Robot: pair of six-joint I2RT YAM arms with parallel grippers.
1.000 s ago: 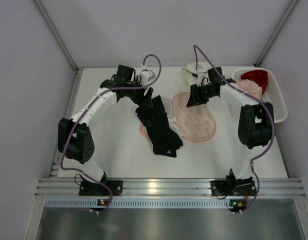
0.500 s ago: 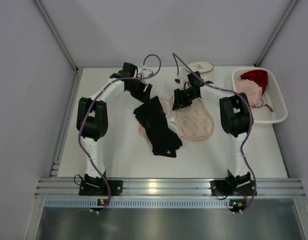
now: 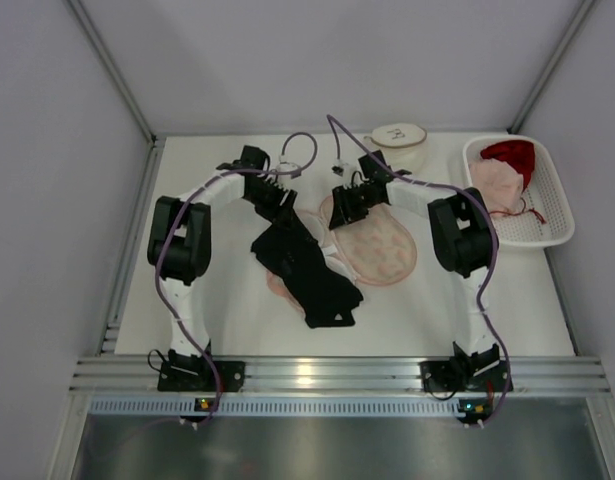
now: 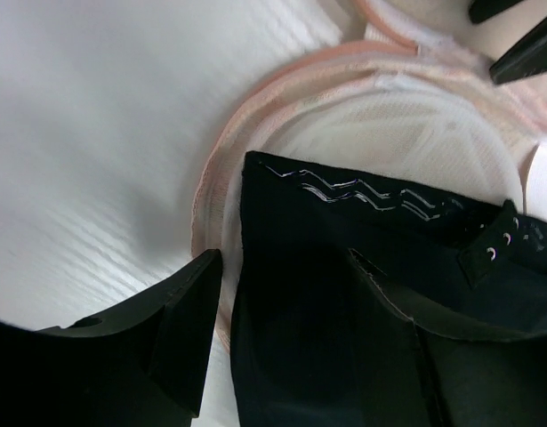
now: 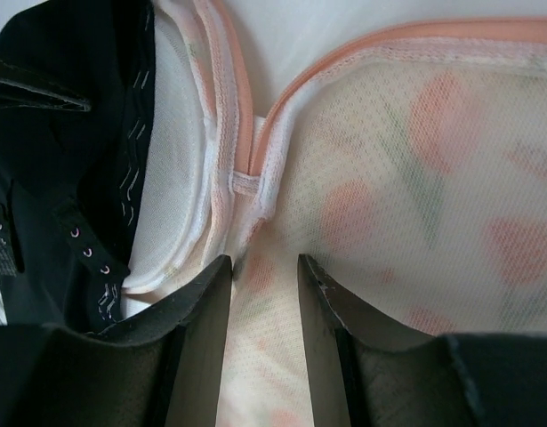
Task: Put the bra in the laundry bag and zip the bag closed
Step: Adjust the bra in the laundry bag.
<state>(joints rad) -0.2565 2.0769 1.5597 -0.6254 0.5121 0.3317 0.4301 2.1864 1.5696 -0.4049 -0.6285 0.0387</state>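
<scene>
Between grey walls [image 3: 337, 60], white table [image 3: 437, 310] under bra [image 3: 307, 265].

My white table [image 3: 417, 320] is bearing the pink laundry bag [image 3: 387, 250] at centre, a round white object [image 3: 397, 135] behind it, a white basket [image 3: 552, 210] far right.

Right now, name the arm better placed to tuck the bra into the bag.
Left. The left gripper straddles the bra, which lies on the bag; the right gripper is part open over the bag's mesh and can steady it.
</scene>
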